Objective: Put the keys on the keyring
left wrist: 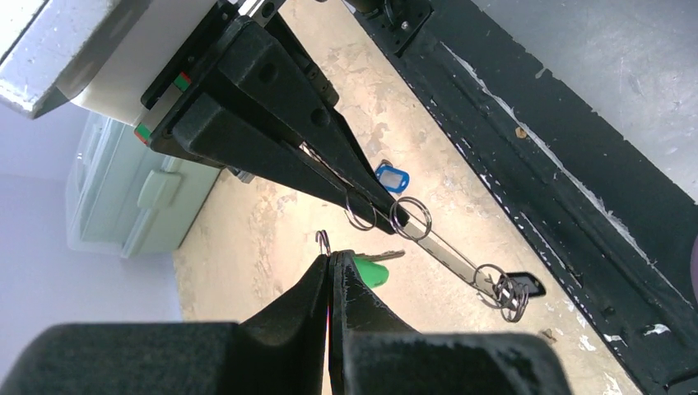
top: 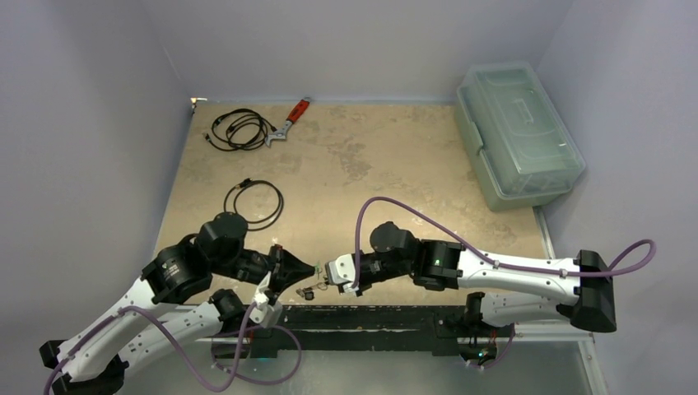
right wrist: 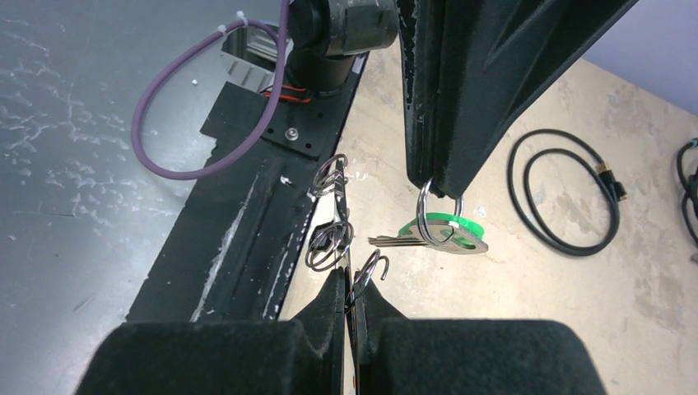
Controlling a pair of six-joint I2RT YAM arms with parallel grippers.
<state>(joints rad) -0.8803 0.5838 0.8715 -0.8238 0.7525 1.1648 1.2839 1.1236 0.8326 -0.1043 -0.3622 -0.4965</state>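
Observation:
My left gripper (left wrist: 332, 257) is shut on the small split ring (left wrist: 323, 241) of the green-tagged key (left wrist: 372, 269), which hangs flat just under its tips (right wrist: 440, 234). My right gripper (right wrist: 354, 284) is shut on the keyring (right wrist: 346, 222), a thin grey loop seen edge-on with small rings dangling along it and an open hook end (right wrist: 377, 265) beside the fingertips. The dark-tagged key (left wrist: 524, 284) hangs at the loop's far end. The blue-tagged key (left wrist: 392, 176) hangs from the keyring by the right fingertips. Both grippers meet tip to tip near the table's front edge (top: 317, 276), and the green key is a short gap from the hook.
A black strip (top: 379, 317) runs along the front edge right below the grippers. Two coiled black cables (top: 239, 129) (top: 255, 202) and a red-handled wrench (top: 290, 121) lie at the back left. A clear lidded box (top: 518, 136) stands at the back right.

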